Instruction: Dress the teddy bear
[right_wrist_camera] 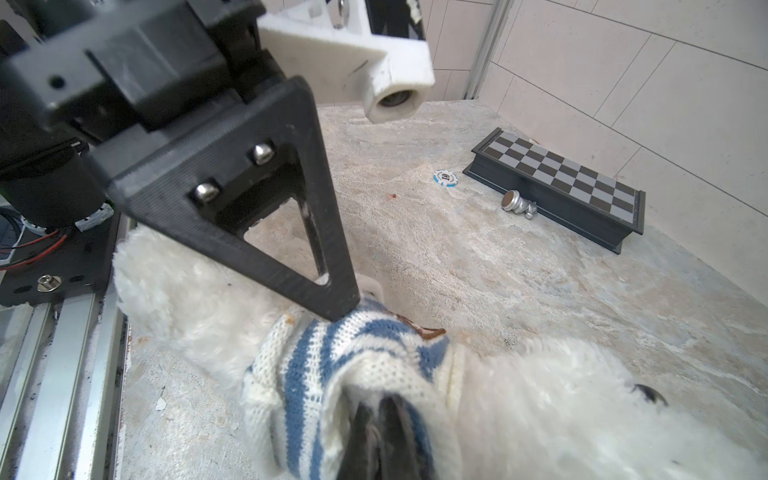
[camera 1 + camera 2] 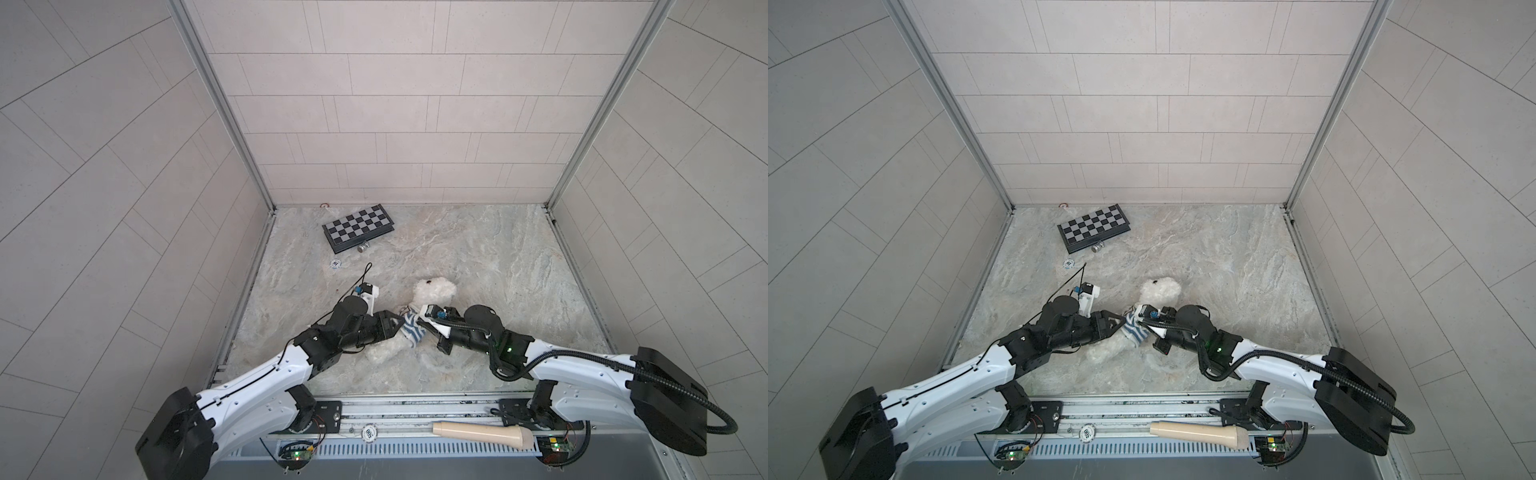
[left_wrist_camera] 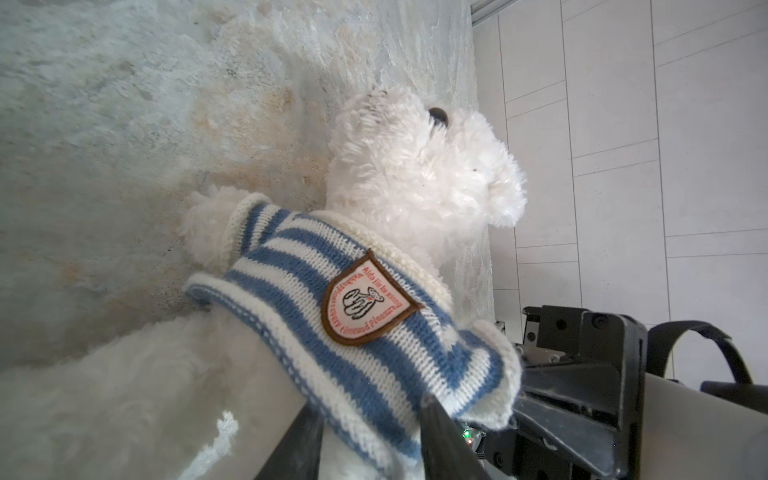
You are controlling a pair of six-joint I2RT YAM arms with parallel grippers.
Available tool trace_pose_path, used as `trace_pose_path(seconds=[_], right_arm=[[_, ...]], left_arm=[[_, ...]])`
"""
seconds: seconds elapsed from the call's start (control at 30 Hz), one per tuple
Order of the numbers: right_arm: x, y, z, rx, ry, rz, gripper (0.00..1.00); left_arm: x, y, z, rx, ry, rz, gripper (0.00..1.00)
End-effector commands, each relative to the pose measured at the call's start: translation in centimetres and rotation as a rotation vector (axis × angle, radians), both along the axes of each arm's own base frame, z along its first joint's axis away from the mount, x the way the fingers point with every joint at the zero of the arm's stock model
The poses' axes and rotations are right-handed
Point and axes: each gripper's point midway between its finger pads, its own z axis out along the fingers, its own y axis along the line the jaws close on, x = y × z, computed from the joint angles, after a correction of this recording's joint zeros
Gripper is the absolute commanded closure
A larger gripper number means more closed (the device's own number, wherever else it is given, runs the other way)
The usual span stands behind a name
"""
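Teddy bear [image 2: 432, 293] [image 2: 1160, 293] lies on the marbled tabletop [image 2: 498, 270], front middle area, head toward the back wall, legs angled to the front left, between the two arms in both top views. Striped sweater [image 2: 411, 330] [image 2: 1133, 328], blue/white knit, is round the upper torso: collar at the neck, shield badge [image 3: 365, 307] on the chest, belly and legs bare fur. In the left wrist view one furry arm pokes out of a sleeve. Left pincer [image 2: 401, 327] [image 2: 1123, 327] is at sweater level on the bear's side nearer the left arm. Its jaws are part-way apart, with the sweater hem and torso between the fingers [image 3: 438, 436]. In the right wrist view one fingertip [image 1: 338, 303] touches the knit. Can't tell whether it's actually clamping. Right pincer [image 1: 380, 415] is on the opposite side, jaws fully together, with sweater fabric pinched and gathered round the tips. Back left, well apart from the bear, is a folded chessboard [image 2: 359, 226] [image 1: 561, 183]. A silver chess piece [image 2: 363, 248] [image 1: 519, 203] lies on its side just beside the board's near edge. A blue/white poker chip [image 2: 335, 264] [image 1: 444, 178] lies between board and bear. A beige cylinder [image 2: 482, 434] lies on the front rail, off the tabletop.
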Motion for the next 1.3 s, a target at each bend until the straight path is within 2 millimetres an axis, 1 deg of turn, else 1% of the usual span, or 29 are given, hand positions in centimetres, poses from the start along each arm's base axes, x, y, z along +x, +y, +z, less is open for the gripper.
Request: trace_pose_path(seconds=[0.0, 0.03, 0.1, 0.2, 0.3, 0.43, 0.6, 0.7, 0.77, 0.83, 0.87, 1.0, 1.1, 1.27], right_arm=[[0.0, 0.6, 1.8, 0.048, -0.037, 0.015, 1.0], [-0.1, 0.6, 1.9, 0.051, -0.038, 0.019, 1.0], [-0.6, 0.5, 2.3, 0.066, -0.055, 0.038, 1.0], [-1.7, 0.2, 3.4, 0.1, -0.097, 0.083, 1.0], [-2.6, 0.0, 4.2, 0.106, -0.124, 0.126, 1.0], [-3.4, -0.1, 5.2, 0.126, -0.145, 0.161, 1.0], [-3.9, -0.1, 6.3, 0.179, -0.172, 0.183, 1.0], [-4.7, 0.2, 6.9, 0.204, -0.177, 0.229, 1.0], [-5.3, 0.6, 7.0, 0.189, -0.177, 0.27, 1.0], [-6.2, 1.1, 5.9, 0.095, -0.18, 0.315, 1.0], [-6.3, 1.2, 5.4, 0.058, -0.18, 0.319, 1.0], [-6.0, 1.1, 3.0, -0.054, -0.149, 0.329, 1.0], [-6.4, 1.4, 2.2, -0.095, -0.148, 0.358, 1.0], [-7.1, 1.9, 1.2, -0.175, -0.142, 0.406, 1.0]], left_arm=[[0.9, -0.6, 1.4, -0.035, -0.05, 0.009, 0.8], [0.9, -0.5, 1.3, -0.032, -0.049, 0.014, 0.88], [1.0, 0.2, 0.6, 0.001, -0.041, 0.041, 1.0], [1.7, 1.4, -0.3, 0.015, -0.029, 0.083, 1.0], [2.5, 3.1, -1.2, 0.043, -0.019, 0.119, 1.0], [2.6, 4.5, -2.4, 0.104, -0.006, 0.126, 1.0], [2.3, 5.5, -4.0, 0.14, 0.014, 0.139, 1.0], [2.4, 6.0, -5.0, 0.144, 0.036, 0.149, 1.0], [2.7, 6.2, -5.2, 0.145, 0.042, 0.15, 1.0], [3.0, 6.2, -4.7, 0.133, 0.033, 0.149, 1.0], [3.1, 6.0, -4.3, 0.124, 0.023, 0.144, 1.0], [3.6, 4.6, -1.1, 0.037, -0.029, 0.114, 1.0], [4.0, 4.1, 0.9, -0.001, -0.054, 0.114, 1.0], [5.2, 3.6, 3.5, -0.089, -0.075, 0.148, 1.0]])
